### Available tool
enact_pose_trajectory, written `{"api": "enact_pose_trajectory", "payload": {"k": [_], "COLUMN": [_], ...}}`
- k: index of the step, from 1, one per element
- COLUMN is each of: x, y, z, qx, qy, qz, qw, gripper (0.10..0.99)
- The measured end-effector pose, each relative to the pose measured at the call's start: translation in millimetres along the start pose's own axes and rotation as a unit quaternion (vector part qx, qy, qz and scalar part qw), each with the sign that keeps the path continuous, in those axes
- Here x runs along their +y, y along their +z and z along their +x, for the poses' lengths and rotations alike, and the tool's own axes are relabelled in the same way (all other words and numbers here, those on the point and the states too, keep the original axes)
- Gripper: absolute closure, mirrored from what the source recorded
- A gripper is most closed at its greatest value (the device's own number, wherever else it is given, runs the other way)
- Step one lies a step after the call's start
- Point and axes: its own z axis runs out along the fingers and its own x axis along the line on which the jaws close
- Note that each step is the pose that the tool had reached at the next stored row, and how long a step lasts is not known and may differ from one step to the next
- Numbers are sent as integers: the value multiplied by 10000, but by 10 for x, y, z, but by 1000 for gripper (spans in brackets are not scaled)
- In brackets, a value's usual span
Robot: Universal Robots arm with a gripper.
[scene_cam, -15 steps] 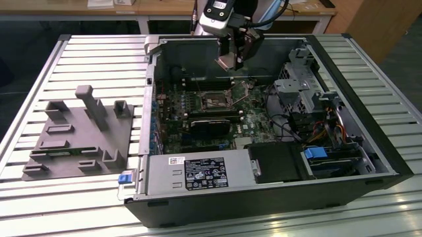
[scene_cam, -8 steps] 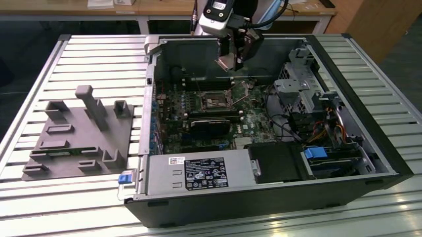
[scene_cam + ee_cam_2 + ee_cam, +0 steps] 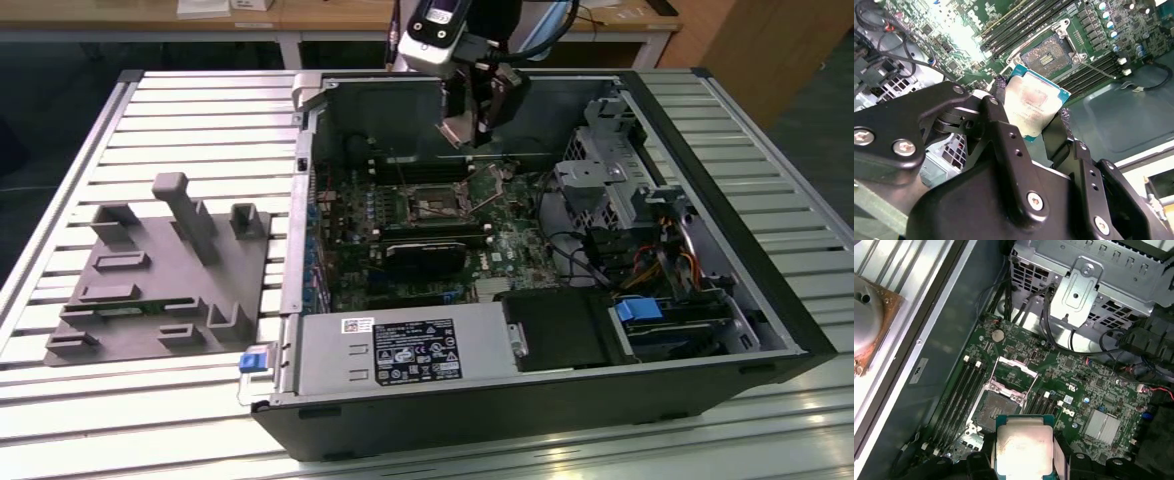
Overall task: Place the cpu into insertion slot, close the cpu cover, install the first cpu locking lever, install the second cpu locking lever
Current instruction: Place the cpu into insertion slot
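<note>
Tool (image 3: 1030, 100) clamped on cpu (image 3: 1036, 112), held in air above open socket (image 3: 995, 411), not seated. Cover (image 3: 1004, 387) flipped up. Case (image 3: 400, 350) on desk (image 3: 174, 120).

Part-hidden cpu (image 3: 1037, 107)
Second wrist view: one edge sits behind gripper (image 3: 1031, 99); first wrist view: cpu (image 3: 1023, 447) edge lost at pic border.

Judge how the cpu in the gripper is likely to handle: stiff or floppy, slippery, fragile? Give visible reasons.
Probably stiff: the cpu looks flat though the gripper clamps only its edges. Likely slippery: its metal top shines in both wrist views. Possibly fragile: it hangs above the open socket, so a drop might harm either.
</note>
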Motion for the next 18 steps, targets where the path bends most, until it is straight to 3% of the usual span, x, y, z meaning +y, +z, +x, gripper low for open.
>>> {"api": "enact_pose_trajectory", "payload": {"k": [7, 18], "x": [-6, -57], "y": [77, 95], "z": [1, 24], "qx": [-44, -49], "qy": [489, 559], "qz": [0, -2], "qw": [9988, 9984], "gripper": [545, 545]}}
